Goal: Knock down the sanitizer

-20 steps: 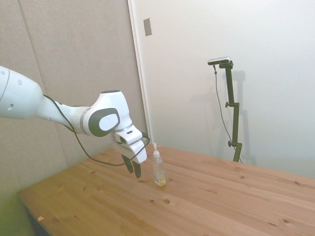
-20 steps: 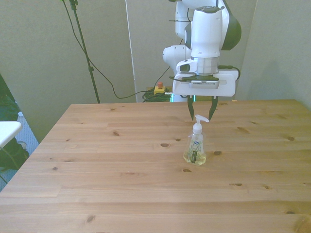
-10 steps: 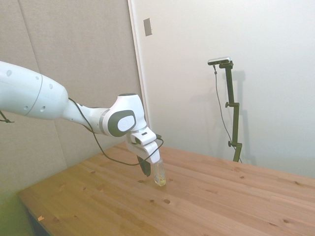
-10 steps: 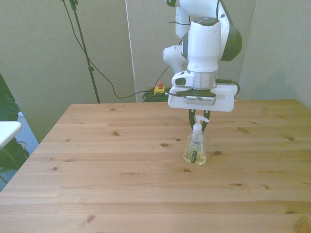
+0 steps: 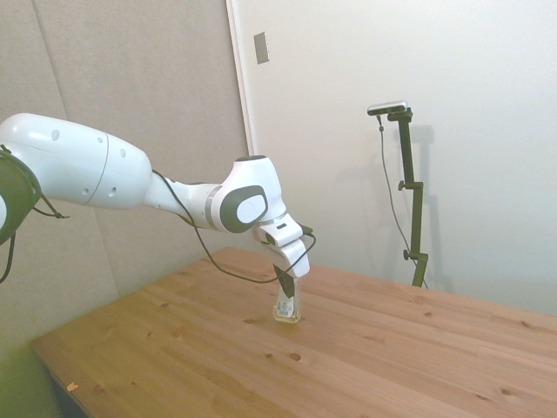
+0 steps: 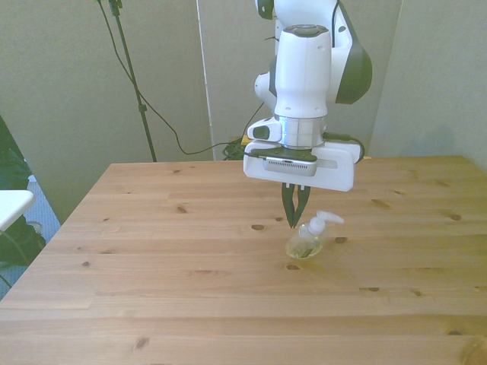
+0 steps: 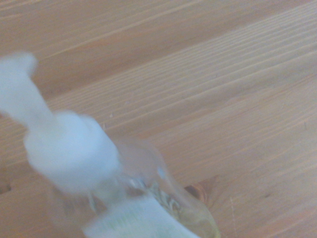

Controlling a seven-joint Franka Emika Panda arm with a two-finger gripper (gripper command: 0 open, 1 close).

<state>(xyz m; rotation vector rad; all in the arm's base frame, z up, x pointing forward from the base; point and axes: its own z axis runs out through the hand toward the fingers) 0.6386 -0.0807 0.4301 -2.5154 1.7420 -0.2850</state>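
The sanitizer (image 6: 307,237) is tipping toward the front view's right, base on the worktop (image 6: 152,281) near its middle. The claw (image 6: 292,219), fingers together and holding nothing, presses its neck; I'd push smoothly through.

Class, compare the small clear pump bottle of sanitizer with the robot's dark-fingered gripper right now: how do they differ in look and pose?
The small clear plastic sanitizer bottle with a white pump top is see-through with a yellowish base; the gripper has dark, opaque fingers under a white body. The bottle leans toward the front view's right, mid-topple; the gripper points straight down. The bottle's base sits on the wooden table; the gripper hangs above it. Both meet at the bottle's neck.
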